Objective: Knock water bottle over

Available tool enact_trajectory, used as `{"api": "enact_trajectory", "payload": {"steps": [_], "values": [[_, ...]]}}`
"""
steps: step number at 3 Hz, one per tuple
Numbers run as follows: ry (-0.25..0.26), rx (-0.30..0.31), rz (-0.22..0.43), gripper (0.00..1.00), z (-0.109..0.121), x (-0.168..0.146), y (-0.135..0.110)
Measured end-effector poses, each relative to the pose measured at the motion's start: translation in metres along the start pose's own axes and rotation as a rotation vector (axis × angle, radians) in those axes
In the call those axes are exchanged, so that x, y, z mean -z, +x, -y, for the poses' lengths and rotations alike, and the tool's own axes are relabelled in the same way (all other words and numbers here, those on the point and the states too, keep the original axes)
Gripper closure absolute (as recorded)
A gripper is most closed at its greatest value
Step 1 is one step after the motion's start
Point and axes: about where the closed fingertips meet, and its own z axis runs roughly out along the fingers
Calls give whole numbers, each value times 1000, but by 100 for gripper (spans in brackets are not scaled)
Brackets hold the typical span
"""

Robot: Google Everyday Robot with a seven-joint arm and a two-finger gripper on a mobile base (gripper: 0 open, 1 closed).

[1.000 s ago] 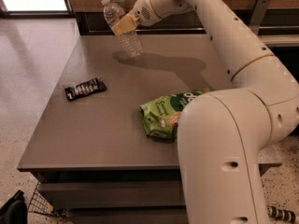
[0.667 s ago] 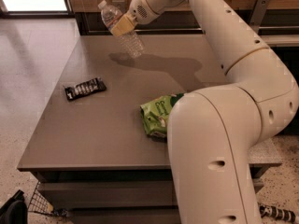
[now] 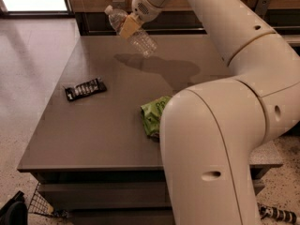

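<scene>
The robot's big white arm reaches up from the near right corner and bends back over the grey counter toward its far edge. At the end of it, the gripper sits above the far side of the counter, a little left of centre. Its tan fingers are closed around the middle of the water bottle, one of them lying across the front of the clear body.

The water bottle leans hard. Its white cap points up and to the left, out past the counter's back edge, and its ribbed bottom end hangs down to the right over the counter top. That bottom end does not touch the surface. A dark shadow lies on the counter just below and to the right of it.

A black snack bar wrapper lies flat near the left edge, well apart from the bottle. A crumpled green bag lies nearer the front, partly hidden behind the arm's wide lower section. Down at the lower left, beside the counter's base, a bit of wire basket shows on the speckled floor.
</scene>
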Motion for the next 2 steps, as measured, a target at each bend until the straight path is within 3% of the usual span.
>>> {"api": "enact_trajectory", "payload": {"steps": [1, 2], "values": [[2, -11, -45, 100, 0, -12, 12], [-50, -13, -64, 100, -7, -45, 21]]}}
